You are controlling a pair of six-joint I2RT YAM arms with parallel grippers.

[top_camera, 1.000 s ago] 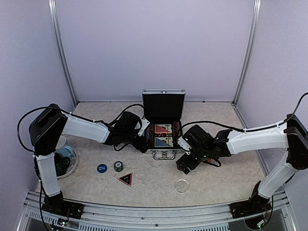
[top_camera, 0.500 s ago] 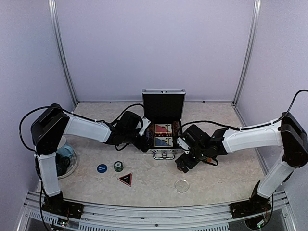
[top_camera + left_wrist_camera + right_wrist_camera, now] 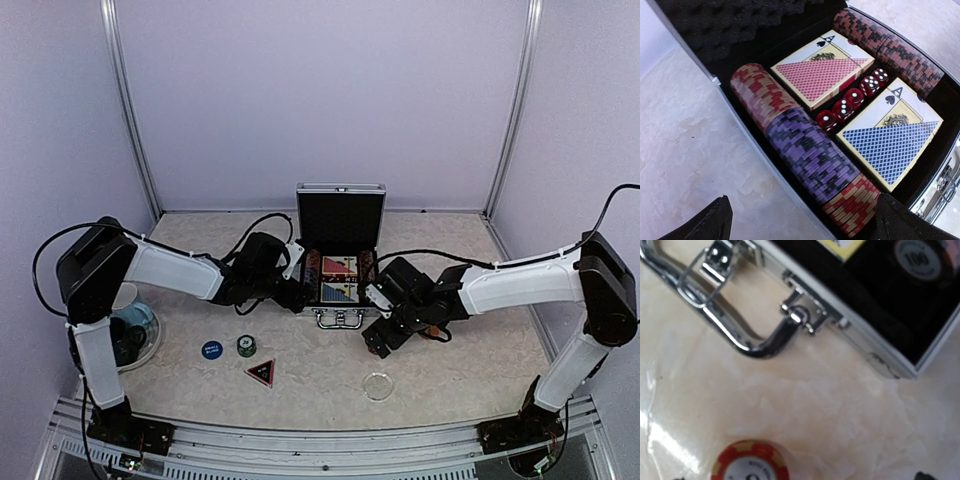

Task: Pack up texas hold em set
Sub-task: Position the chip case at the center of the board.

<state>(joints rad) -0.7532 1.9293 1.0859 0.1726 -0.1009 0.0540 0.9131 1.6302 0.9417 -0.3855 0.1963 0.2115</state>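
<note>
Marbled tabletop (image 3: pixel 450 370) under shiny ridged-foam aluminium briefcase (image 3: pixel 340 220)

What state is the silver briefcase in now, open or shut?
Open. The briefcase has its lid upright at the back; the card decks and chip rows inside show.

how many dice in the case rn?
5. All red dice, in one diagonal row between the red-backed deck and the blue-backed deck inside the open case. More could be hidden under the decks.
</note>
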